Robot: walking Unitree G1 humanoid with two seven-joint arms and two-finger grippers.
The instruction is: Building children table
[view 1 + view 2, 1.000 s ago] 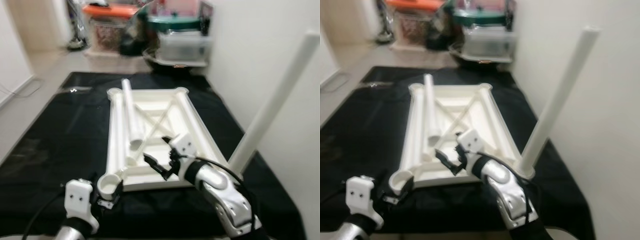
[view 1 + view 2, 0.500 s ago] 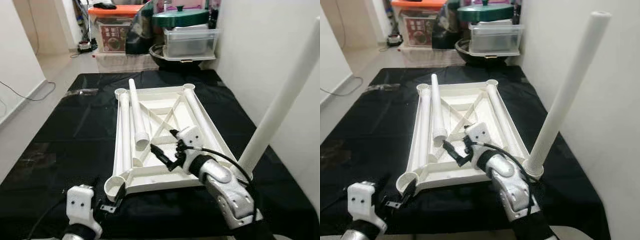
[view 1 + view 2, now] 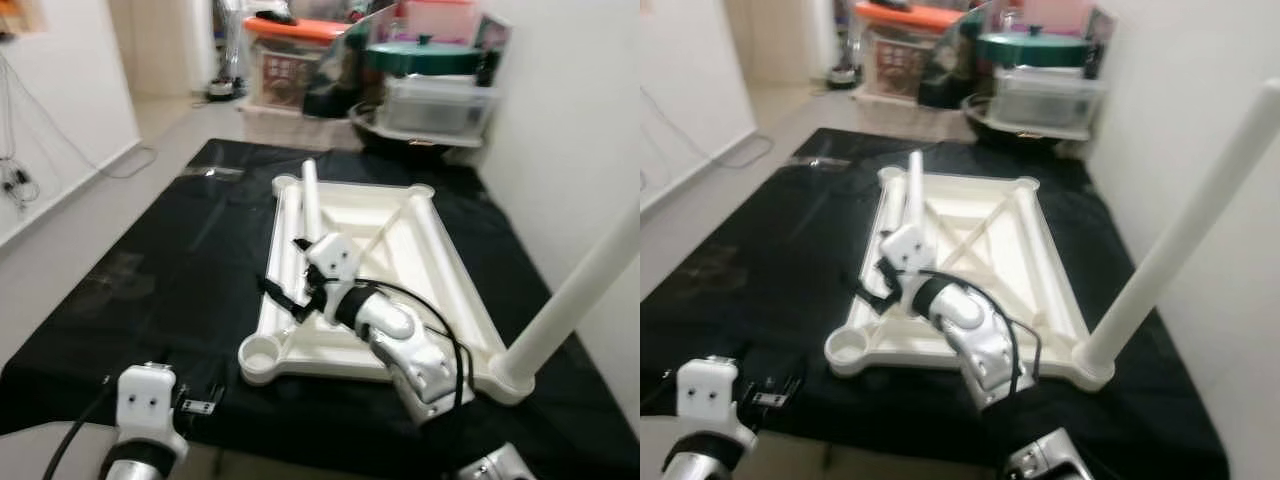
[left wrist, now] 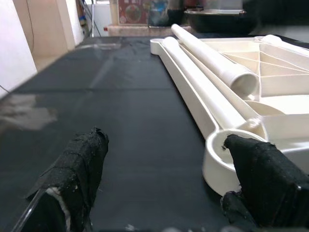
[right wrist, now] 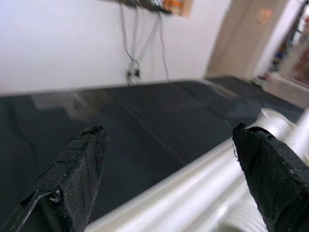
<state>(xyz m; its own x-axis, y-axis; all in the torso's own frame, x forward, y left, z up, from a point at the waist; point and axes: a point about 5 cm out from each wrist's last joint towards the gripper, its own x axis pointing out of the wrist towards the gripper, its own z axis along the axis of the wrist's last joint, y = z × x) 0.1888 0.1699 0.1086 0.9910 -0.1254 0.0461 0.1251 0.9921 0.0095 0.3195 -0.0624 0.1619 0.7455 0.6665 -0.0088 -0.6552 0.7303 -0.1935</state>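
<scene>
Right fingers [image 5: 82,179] spread wide, nothing between them, poised low over the loose legs [image 5: 203,193] on the tabletop's near-left rail. In the head view the right gripper [image 3: 290,297] sits at the centre, its arm reaching in from five o'clock across the upturned tabletop [image 3: 440,250].

Three loose legs lie there: one leg [image 3: 309,200] runs toward twelve o'clock, its far end over the far rim; a second lies along the left rail beside it, partly behind the gripper; a third lies along the right rail. A fitted leg [image 3: 570,300] stands tilted in the socket at four o'clock. The empty socket [image 3: 260,352] waits at six o'clock, nearest the robot.

Left fingers [image 4: 77,169] are parted too, holding nothing, just short of that empty socket [image 4: 231,154], low on the black mat [image 3: 150,260]. The left gripper [image 3: 205,402] hangs at seven o'clock.

The step looks like picking a loose leg for the empty socket. To do it well: straddle the leg square across its width, somewhere near mid-length so it doesn't tip, and close only once both pads flank it. It's round and smooth, so it may roll off the rail if nudged. Then stand it upright and seat the end squarely in the socket. Three sockets appear unfilled, so early going.

Storage boxes [image 3: 430,90] sit at twelve o'clock.
</scene>
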